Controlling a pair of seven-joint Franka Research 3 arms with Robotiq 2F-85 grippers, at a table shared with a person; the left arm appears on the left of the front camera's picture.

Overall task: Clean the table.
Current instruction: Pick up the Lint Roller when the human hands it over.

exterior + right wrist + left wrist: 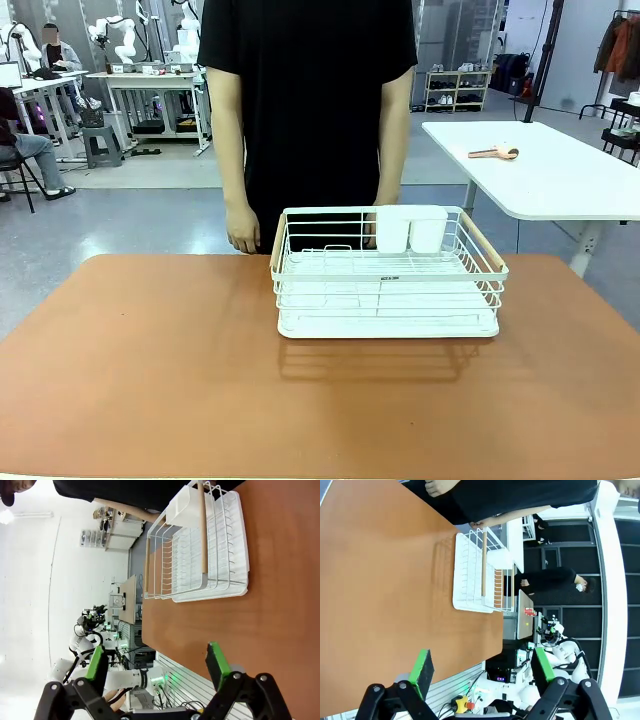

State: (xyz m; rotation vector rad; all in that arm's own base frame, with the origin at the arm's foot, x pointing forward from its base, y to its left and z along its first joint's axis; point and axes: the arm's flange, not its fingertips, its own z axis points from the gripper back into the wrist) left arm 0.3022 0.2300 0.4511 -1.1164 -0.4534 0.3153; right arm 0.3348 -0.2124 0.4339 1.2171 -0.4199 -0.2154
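Observation:
The table (150, 370) has a matte reddish-brown top; it also shows as table (380, 580) in the left wrist view and table (280, 615) in the right wrist view. A white wire rack (388, 272) with wooden handles stands on it toward the far side, holding two white cups (410, 228). My left gripper (482, 672) is open with nothing between its green pads, held back from the rack (482, 572). In the same way, my right gripper (156, 662) is open and empty, apart from the rack (200, 550).
A person in a black shirt (305, 100) stands at the table's far edge, hands (242, 228) hanging just behind the rack. A white-topped table (540, 165) with a small brush (495, 152) stands at the back right.

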